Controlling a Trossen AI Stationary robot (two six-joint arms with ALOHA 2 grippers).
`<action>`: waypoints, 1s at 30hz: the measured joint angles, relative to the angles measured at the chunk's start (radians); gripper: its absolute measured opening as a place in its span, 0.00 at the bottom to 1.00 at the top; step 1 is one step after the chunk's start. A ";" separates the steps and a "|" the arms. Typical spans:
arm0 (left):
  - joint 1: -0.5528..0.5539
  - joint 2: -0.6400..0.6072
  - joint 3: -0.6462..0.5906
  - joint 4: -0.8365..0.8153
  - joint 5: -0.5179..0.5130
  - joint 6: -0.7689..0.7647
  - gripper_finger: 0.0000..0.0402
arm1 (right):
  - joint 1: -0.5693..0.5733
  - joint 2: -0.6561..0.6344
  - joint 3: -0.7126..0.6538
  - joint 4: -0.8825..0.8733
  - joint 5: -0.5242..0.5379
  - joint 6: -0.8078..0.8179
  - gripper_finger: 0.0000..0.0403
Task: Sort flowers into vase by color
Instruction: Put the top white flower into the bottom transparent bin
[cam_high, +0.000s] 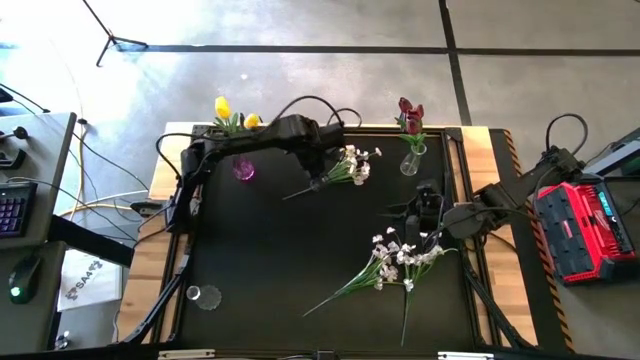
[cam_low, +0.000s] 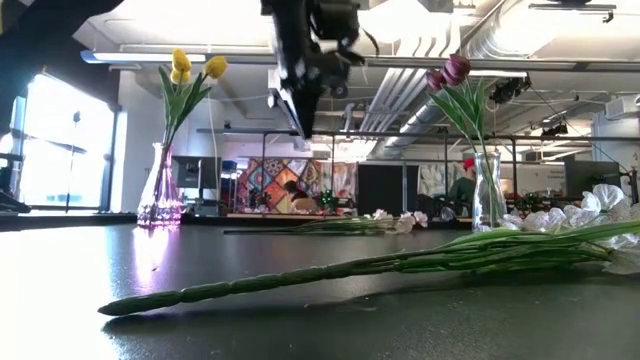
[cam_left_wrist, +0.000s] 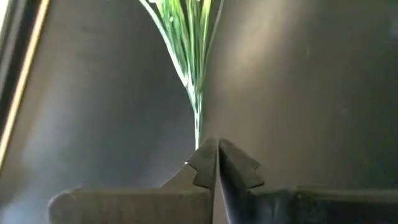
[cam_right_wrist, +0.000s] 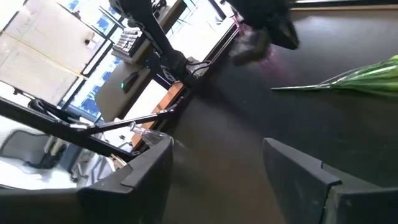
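One white-blossom spray (cam_high: 352, 165) lies flat on the black table near its far edge, also in the low view (cam_low: 350, 225). My left gripper (cam_high: 315, 183) is shut and hangs well above that spray's stem (cam_left_wrist: 198, 121); the low view shows its tip (cam_low: 303, 130) high off the table. Several more white sprays (cam_high: 400, 258) lie in a heap at the right, their stems (cam_low: 350, 270) pointing near-left. My right gripper (cam_high: 420, 205) is open (cam_right_wrist: 217, 180) just beyond that heap. Yellow tulips (cam_high: 222, 107) stand in a purple vase (cam_high: 243, 168); dark red tulips (cam_high: 408, 112) stand in a clear vase (cam_high: 410, 160).
A small clear glass vessel (cam_high: 205, 296) stands near the table's near-left corner. The wooden table rim (cam_high: 160, 200) frames the black mat. A red case (cam_high: 580, 225) sits off the right edge. Open mat lies between the two flower groups and toward the near-left.
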 joint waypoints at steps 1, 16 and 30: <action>0.003 0.008 -0.016 0.038 0.000 -0.002 0.04 | 0.001 0.000 0.000 0.000 0.000 0.008 0.58; 0.047 0.190 -0.137 0.124 -0.011 0.067 0.36 | 0.058 0.059 0.000 0.040 0.011 0.075 0.58; 0.056 0.228 -0.136 0.176 0.014 0.061 0.36 | 0.063 0.081 0.000 0.044 0.002 0.112 0.58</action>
